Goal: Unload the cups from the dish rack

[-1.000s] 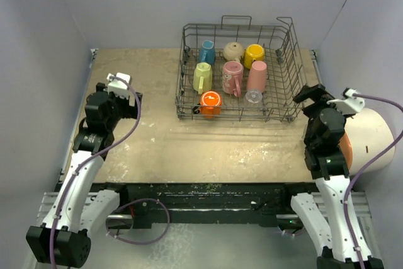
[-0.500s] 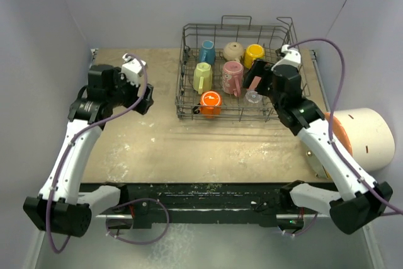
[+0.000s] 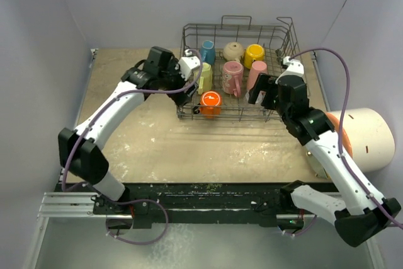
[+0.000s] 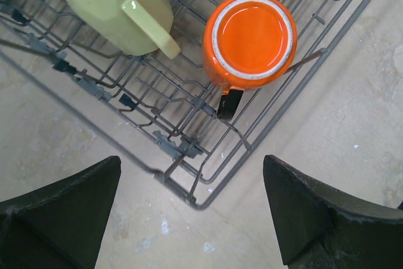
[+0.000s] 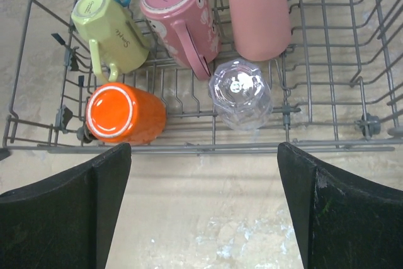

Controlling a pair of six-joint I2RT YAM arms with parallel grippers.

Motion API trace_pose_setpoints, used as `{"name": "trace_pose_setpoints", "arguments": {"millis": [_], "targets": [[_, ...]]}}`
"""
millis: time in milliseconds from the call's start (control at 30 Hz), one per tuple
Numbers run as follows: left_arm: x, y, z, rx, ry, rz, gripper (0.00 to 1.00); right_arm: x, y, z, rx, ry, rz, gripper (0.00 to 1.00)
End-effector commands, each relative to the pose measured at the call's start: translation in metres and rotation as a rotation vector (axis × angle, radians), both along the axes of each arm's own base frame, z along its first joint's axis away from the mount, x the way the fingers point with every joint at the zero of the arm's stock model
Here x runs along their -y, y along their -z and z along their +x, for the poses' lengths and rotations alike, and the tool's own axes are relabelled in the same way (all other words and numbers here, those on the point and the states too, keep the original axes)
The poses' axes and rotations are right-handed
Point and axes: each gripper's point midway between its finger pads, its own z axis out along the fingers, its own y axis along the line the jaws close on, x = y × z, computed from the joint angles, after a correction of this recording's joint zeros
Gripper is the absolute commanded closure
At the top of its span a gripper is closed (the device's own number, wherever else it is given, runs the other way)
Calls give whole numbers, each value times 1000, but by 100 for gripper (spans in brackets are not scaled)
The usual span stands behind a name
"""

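Note:
The grey wire dish rack (image 3: 286, 42) stands at the back of the table. In it are a blue cup (image 3: 207, 50), a beige cup (image 3: 233, 50), a yellow cup (image 3: 254, 53), a pale yellow-green mug (image 3: 204, 77), a pink mug (image 3: 232, 75), a pink tumbler (image 3: 256, 70) and an orange cup (image 3: 210, 101). The clear glass (image 5: 240, 92) lies by the front rail (image 5: 208, 149). My left gripper (image 4: 192, 218) is open and empty above the rack's near-left corner (image 4: 195, 200), close to the orange cup (image 4: 252, 39). My right gripper (image 5: 204, 212) is open and empty just in front of the clear glass.
A big white cylinder with an orange end (image 3: 362, 137) lies at the table's right edge, beside my right arm. Pale walls close in the left, back and right. The beige tabletop (image 3: 189, 149) stretches in front of the rack.
My left arm has swung right from the table's left side to the rack's near-left corner. My right arm has swung from the right edge to the rack's front right.

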Motion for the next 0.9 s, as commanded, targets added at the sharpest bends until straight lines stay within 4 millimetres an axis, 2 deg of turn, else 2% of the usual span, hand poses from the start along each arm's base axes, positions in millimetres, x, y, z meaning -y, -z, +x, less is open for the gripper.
{"name": "trace_pose_setpoints", "arguments": {"millis": [0, 167, 300, 433, 600, 867], "targets": [[22, -9, 26, 92, 50, 5, 5, 8, 0, -13, -12, 7, -11, 1], [44, 13, 35, 79, 92, 3, 12, 5, 1, -12, -35, 7, 0, 4], [57, 32, 37, 42, 120, -3, 23, 2, -5, -11, -31, 0, 12, 10], [68, 48, 30, 14, 149, 3, 25, 2, -11, -12, -20, -2, 17, 11], [72, 61, 26, 8, 168, 21, 29, 3, -12, -13, -19, -4, 13, 12], [68, 87, 32, -17, 155, 77, 35, 3, -16, -14, -9, -13, 8, 14]]}}
